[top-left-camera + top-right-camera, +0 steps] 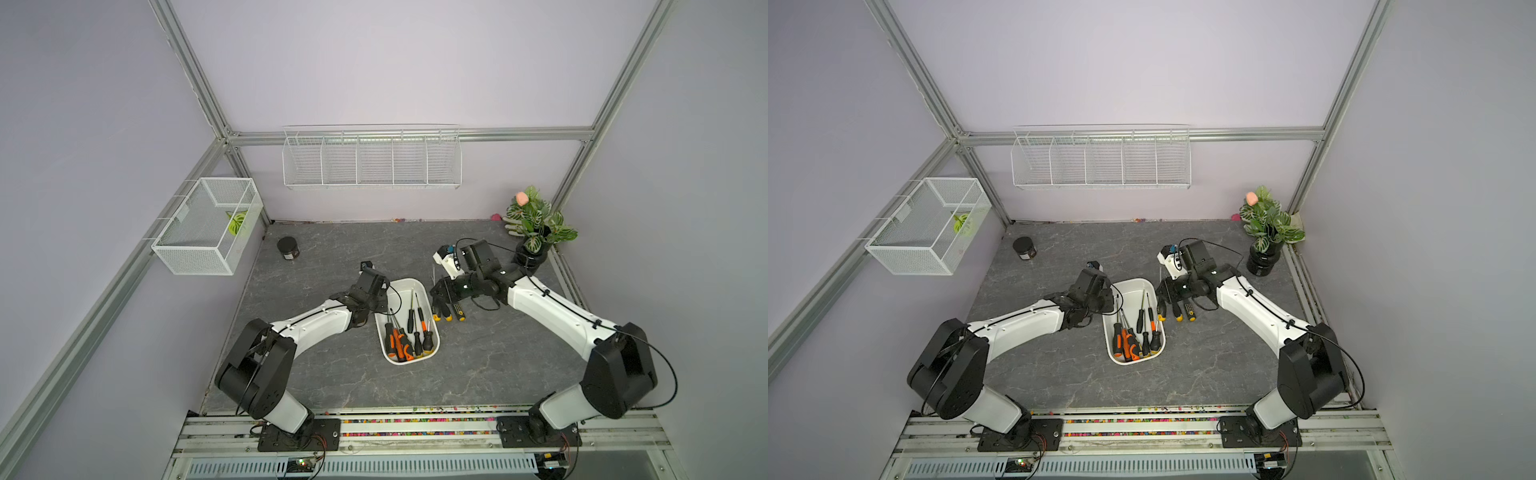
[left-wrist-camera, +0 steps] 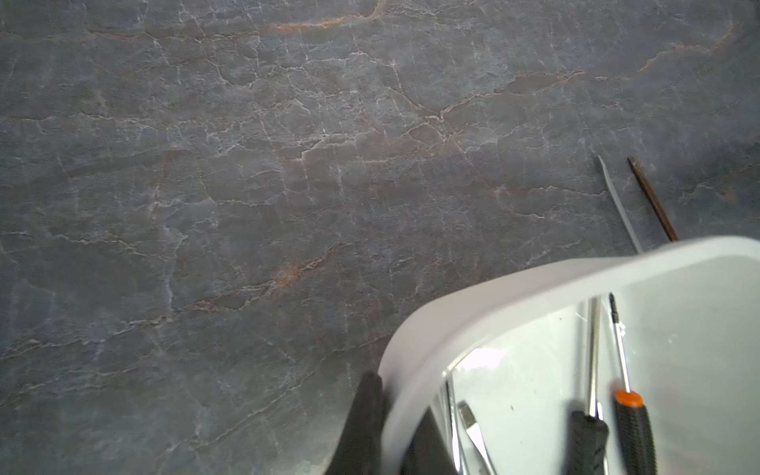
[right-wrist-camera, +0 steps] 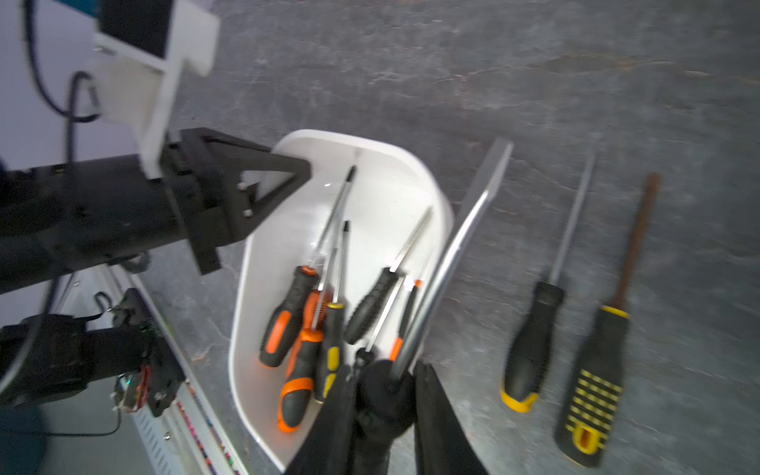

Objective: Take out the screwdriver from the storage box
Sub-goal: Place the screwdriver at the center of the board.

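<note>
The white storage box [image 1: 405, 281] [image 1: 1133, 282] lies mid-table with several orange-and-black screwdrivers [image 1: 397, 343] [image 3: 288, 316] inside. My left gripper [image 2: 395, 432] [image 1: 379, 311] is shut on the box's left rim [image 2: 534, 283], one finger outside the wall and one inside. My right gripper [image 3: 386, 395] [image 1: 439, 301] hovers just past the box's right rim, shut on the black handle of a big screwdriver [image 3: 460, 242]. Its wide silver shaft points away over the right wall of the box [image 3: 263, 288].
Two more screwdrivers [image 3: 532, 341] [image 3: 596, 370] lie side by side on the grey table right of the box. At the back stand a black jar [image 1: 288, 248] on the left and a potted plant [image 1: 534, 228] on the right. A mesh basket [image 1: 208, 226] and a wire rack [image 1: 371, 160] hang on the walls.
</note>
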Robot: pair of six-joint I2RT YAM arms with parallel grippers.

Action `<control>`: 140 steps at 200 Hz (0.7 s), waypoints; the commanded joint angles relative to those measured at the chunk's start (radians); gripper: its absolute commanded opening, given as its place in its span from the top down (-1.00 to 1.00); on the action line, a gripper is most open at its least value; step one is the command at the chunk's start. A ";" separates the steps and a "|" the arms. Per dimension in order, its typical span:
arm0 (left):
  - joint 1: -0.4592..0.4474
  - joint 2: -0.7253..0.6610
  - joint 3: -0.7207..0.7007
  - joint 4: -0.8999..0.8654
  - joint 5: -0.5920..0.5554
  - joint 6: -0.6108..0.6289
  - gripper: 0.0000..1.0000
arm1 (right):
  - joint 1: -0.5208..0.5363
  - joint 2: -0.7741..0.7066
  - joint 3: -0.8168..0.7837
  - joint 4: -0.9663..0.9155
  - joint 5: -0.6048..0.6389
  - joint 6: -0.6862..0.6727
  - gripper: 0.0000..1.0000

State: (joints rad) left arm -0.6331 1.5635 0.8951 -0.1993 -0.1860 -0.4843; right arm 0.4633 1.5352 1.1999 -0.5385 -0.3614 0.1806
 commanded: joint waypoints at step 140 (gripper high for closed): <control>0.005 0.023 0.018 0.031 -0.017 0.026 1.00 | -0.151 0.263 0.050 -0.115 0.410 -0.140 1.00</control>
State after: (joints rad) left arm -0.6304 1.5749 0.8978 -0.1951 -0.1844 -0.4843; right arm 0.3134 1.7737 1.2228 -0.6796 -0.0010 0.0559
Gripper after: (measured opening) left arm 0.096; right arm 0.235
